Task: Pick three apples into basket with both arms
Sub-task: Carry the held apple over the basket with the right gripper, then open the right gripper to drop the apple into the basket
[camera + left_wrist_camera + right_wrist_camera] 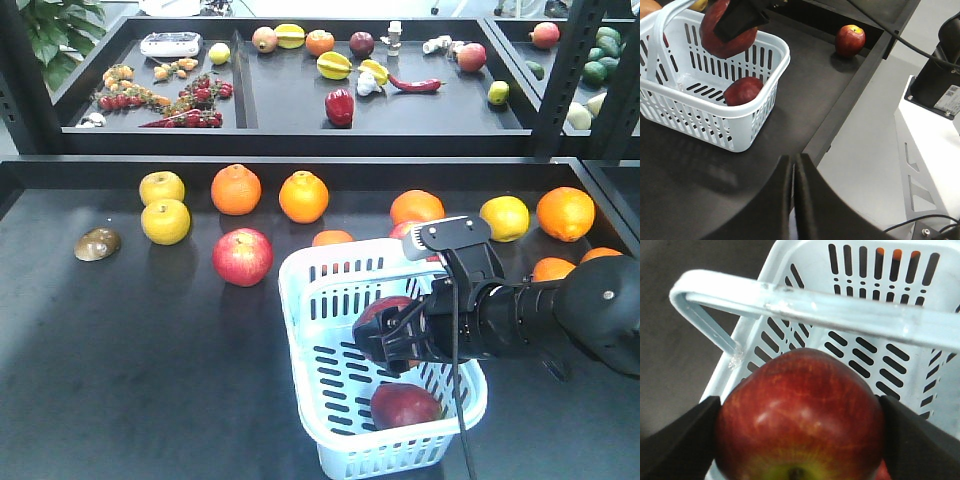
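The right hand (392, 338) grips a red apple (800, 415) between its fingers, held just over the basket (300, 272) — a second apple (404, 405) lies inside, toward six o'clock. A third apple (242, 256) sits on the table (120, 370) at the basket's ten o'clock. The left hand (793, 185) is clenched, empty.

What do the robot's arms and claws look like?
The right arm is fat, rounded and black, with a silver-white block on top near the wrist and a thin black cable trailing from it. The right claw has black fingers. The left claw has two smooth black fingers that narrow towards the tip.
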